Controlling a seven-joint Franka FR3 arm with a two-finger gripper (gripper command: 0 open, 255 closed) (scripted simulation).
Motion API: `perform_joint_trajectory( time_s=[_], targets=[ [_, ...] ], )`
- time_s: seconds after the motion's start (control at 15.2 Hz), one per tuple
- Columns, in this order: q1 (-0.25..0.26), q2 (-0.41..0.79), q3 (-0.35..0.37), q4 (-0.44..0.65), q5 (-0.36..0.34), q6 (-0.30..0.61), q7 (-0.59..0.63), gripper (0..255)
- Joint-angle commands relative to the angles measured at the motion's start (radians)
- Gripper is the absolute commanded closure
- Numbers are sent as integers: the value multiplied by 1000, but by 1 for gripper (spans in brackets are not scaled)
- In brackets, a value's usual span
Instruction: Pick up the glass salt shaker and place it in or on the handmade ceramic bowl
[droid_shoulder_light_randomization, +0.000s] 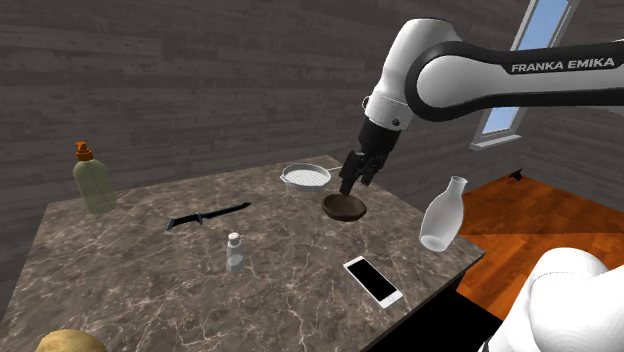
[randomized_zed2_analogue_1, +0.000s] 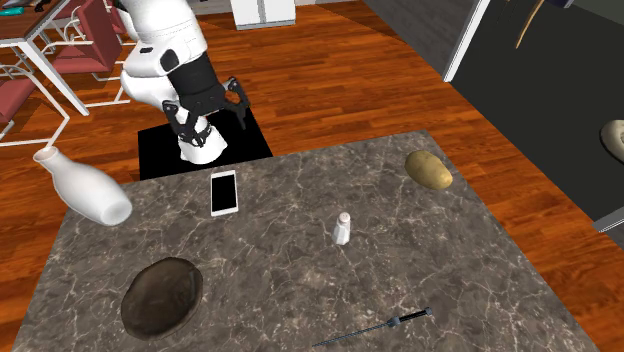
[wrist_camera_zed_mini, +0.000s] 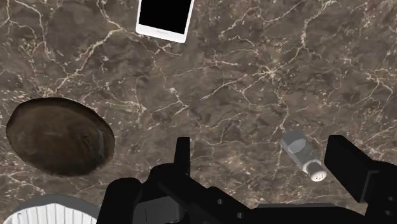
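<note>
Hovering over the table (droid_shoulder_light_randomization: 120, 270), gripper (wrist_camera_zed_mini: 261, 153) splayed and empty; yet to grasp the upright mid-table salt shaker (droid_shoulder_light_randomization: 234, 252), apart from the edge-side bowl (droid_shoulder_light_randomization: 344, 208).

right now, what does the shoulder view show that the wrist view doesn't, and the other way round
Shoulder, not wrist: a pale green bottle with an orange cap, a black knife, a white narrow-necked vase. Wrist, not shoulder: the black gripper's fingers plainly apart, clasping nothing. Both: the small clear salt shaker, the dark brown bowl, the white-edged phone, the white ribbed dish, the dark marble table.
</note>
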Motion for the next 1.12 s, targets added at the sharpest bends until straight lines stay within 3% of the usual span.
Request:
perform_joint_trajectory(
  time_s=[0.0, 0.59, 1.06],
  targets=[
    [5, 47, 37, -5, 11, 65, 46, 0],
    [-1, 319, 190, 52, -17, 327, 260, 0],
    [-11, 585, 281, 184, -170, 476, 490, 0]
  ],
)
